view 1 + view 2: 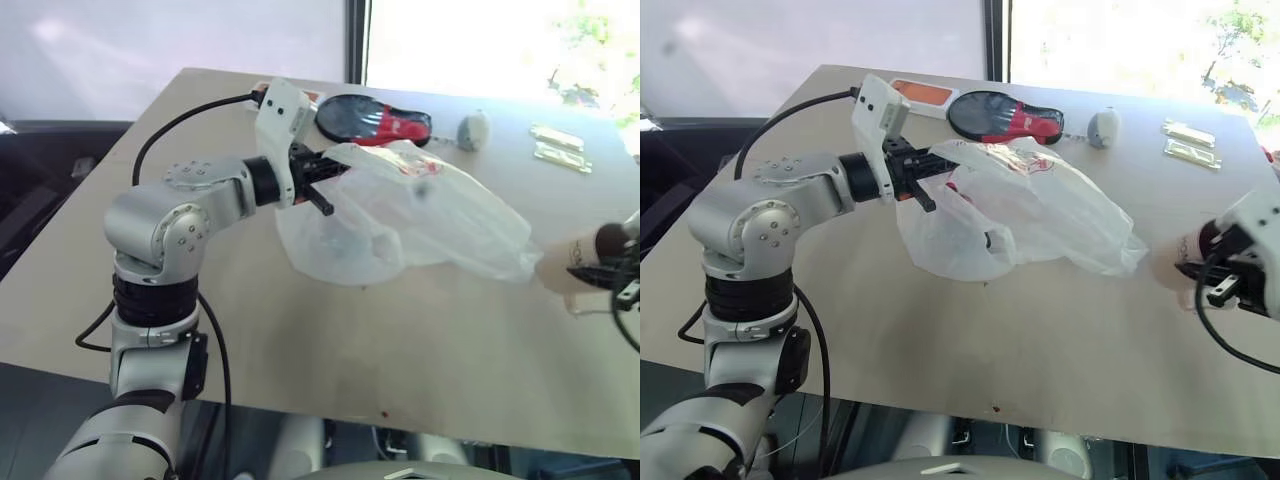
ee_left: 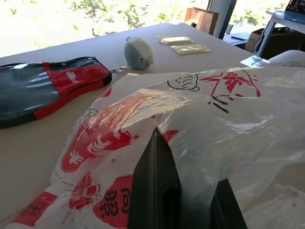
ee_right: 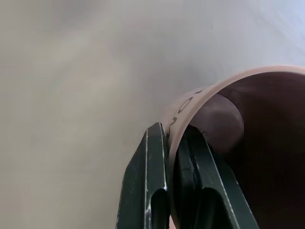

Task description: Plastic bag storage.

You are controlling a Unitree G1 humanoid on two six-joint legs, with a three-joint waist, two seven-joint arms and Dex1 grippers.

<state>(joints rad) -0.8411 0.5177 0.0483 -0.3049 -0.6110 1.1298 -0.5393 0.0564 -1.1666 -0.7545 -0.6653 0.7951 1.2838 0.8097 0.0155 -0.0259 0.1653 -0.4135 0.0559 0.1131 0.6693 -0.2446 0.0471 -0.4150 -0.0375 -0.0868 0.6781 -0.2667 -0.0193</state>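
Two pincers at work: left pincer point(image 1: 923, 180) clamped tight on a pinch of the plastic bag point(image 1: 1025, 215); right pincer point(image 3: 177, 157) pressed together on the rim of a pink cup point(image 3: 238, 143), one finger inside the wall, one outside.
Bag's place: one end lifted off the worktop point(image 1: 330, 340) by the left pincer, the rest sagging down and trailing toward the robot's right, its far tip near the cup.
Risk, bag slipping: thin crinkly film held by a small pinch; I reckon any tug could pull it free and drop the lot.
Risk, cup tilting: it is held by the rim alone, so it looks liable to swing or twist once the stuffing starts.
Risk, missing the mouth: the bag's opening is limp, so the cup may well slide past the edge instead of going in.
Risk, snagging: the trailing film could drag against the red-and-black pouch point(image 1: 370, 118) or the small grey toy point(image 1: 473, 129) just behind it.
Count, bags: one.
Count, cups: one.
Count, pouches: one.
Count, grey toys: one.
Count, small pale packets point(image 1: 558, 146) at the far edge: two, side by side.
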